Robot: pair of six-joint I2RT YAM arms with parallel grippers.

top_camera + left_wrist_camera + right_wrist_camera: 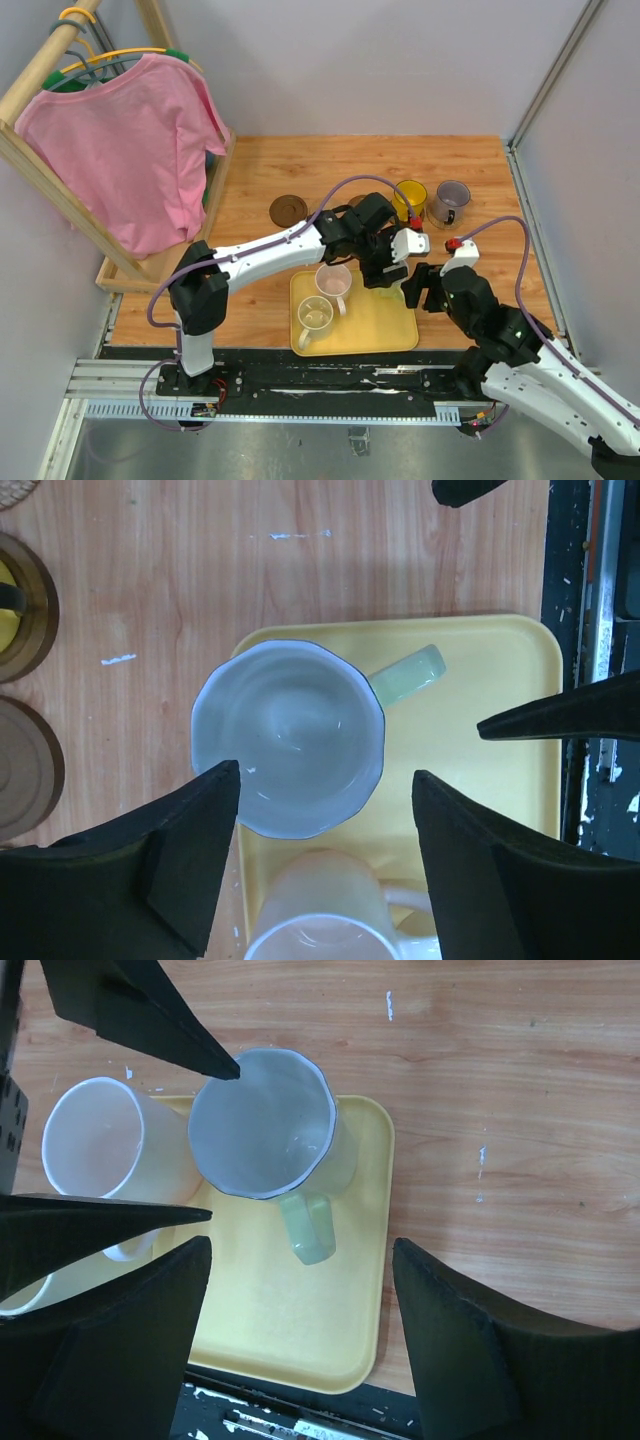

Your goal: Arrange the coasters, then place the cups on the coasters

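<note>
The white-green cup [290,735] stands upright on the corner of the yellow tray [490,670], its green handle [308,1230] pointing at my right gripper. My left gripper [325,772] hangs open just above it, one finger on each side of its rim, not touching. My right gripper [300,1250] is open over the tray beside the handle. The pale pink cup [333,282] and the cream cup [315,315] also stand on the tray. The yellow cup [410,198] and the grey-purple cup [450,200] stand further back. A bare dark brown coaster [288,210] lies on the table, and another coaster [30,770] lies beyond the tray.
A wooden rack with a pink shirt [130,150] stands at the far left. Grey walls close in the table at the back and right. The black rail [300,1420] runs along the near edge in front of the tray. The two grippers are close together over the tray's right part.
</note>
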